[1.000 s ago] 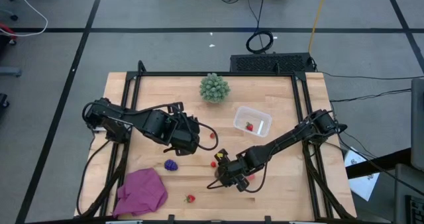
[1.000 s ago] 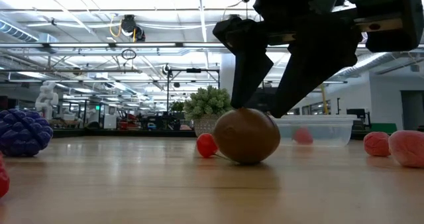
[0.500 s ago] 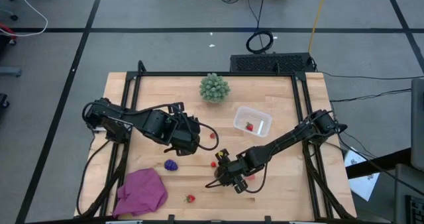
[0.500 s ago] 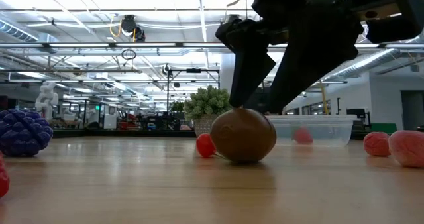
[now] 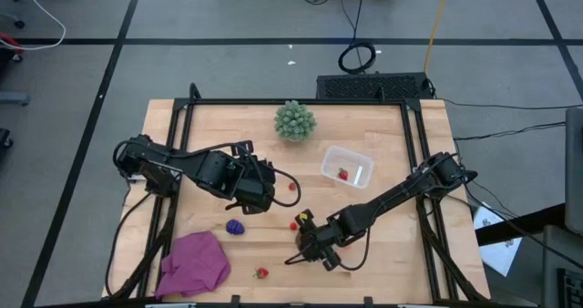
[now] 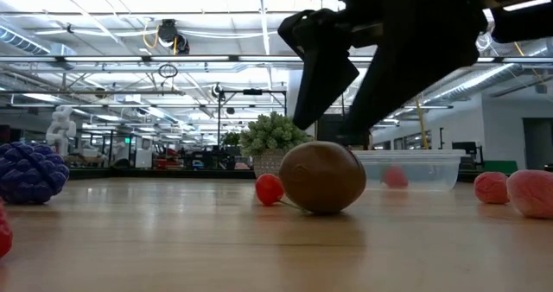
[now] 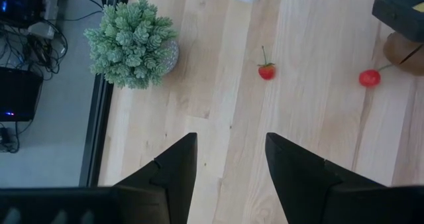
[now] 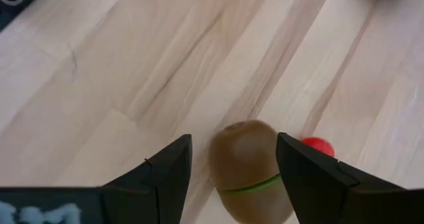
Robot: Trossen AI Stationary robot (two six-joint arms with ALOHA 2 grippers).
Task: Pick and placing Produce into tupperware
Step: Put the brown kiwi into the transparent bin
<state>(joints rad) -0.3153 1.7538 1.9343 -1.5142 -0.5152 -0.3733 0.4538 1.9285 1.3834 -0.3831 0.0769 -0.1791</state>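
The brown kiwi lies on the wooden table, right under my right gripper, which is open and slants down with a finger on either side of the kiwi's top. The clear tupperware stands at the far right with one red berry in it. More red berries and the purple grapes lie loose on the table. Left of the middle, my left gripper hangs open above the bare wood. My right gripper stands over the kiwi with its fingertips close above the top of it, coming from above at a slant. I cannot tell whether a fingertip touches the kiwi, which rests on the table.
A green spiky ball sits at the far edge, a magenta cloth at the near left corner. A red berry lies right beside the kiwi. Bare wood shows between the kiwi and the tupperware.
My right gripper has rolled a little over the kiwi, and its fingertips now stand slightly higher above the kiwi's top than before. The kiwi rocked a little and stays in the same spot on the table.
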